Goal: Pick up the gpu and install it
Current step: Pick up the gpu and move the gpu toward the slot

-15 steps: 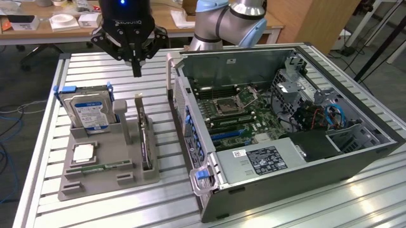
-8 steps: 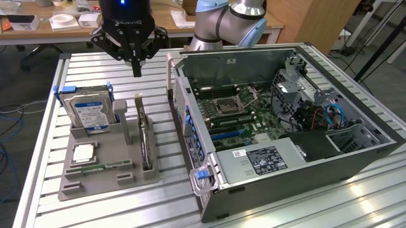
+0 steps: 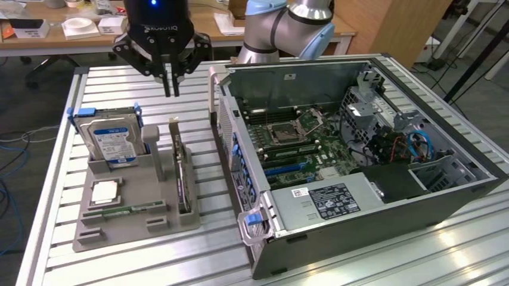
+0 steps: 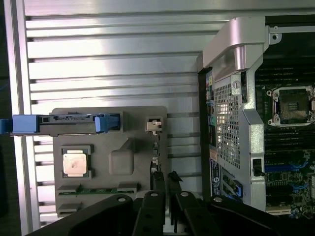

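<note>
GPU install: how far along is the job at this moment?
Done: nothing that shows; the gpu stands on edge in its slot of the grey holder, beside the open computer case. In hand: the gripper hangs above the holder, carrying nothing. Left: the pick-up and the seating on the motherboard, where no card stands.

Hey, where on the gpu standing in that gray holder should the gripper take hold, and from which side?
Probably the upper long edge of the gpu, near mid-length, coming straight down. It stands on edge in a slot of the gray holder, so the upper edge stands clear and its flat faces suit a pinch across the thin board. The gripper hangs above the holder.
</note>
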`<action>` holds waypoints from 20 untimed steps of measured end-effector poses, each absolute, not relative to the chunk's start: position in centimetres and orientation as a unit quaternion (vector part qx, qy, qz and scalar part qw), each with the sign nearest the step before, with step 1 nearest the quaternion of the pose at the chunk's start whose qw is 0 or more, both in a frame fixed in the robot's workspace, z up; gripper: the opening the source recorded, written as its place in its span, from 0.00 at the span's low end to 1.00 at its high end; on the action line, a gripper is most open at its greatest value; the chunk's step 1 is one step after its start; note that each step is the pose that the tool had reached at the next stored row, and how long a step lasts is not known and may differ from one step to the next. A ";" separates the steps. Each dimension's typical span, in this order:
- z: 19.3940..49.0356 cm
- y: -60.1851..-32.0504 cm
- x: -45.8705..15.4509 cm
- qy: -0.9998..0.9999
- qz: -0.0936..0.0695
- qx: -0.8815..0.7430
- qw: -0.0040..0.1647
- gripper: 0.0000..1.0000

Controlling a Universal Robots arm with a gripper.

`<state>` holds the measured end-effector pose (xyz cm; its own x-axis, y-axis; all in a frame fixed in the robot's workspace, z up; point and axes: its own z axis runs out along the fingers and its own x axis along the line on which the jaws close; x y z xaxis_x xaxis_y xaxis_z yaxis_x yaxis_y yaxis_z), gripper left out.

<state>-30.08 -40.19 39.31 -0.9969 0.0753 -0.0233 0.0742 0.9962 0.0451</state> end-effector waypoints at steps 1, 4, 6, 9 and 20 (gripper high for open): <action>39.3 -40.2 -30.1 0.999 0.022 0.037 0.012 0.16; 39.3 -40.2 -30.1 0.999 0.022 0.037 0.012 0.29; 39.3 -40.2 -30.1 0.999 0.022 0.037 0.012 0.41; 39.3 -40.2 -30.1 0.999 0.022 0.037 0.012 0.53; 39.3 -40.2 -30.1 0.999 0.022 0.037 0.012 0.76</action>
<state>-30.08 -40.19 39.31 -0.9969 0.0753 -0.0233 0.0742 0.9962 0.0451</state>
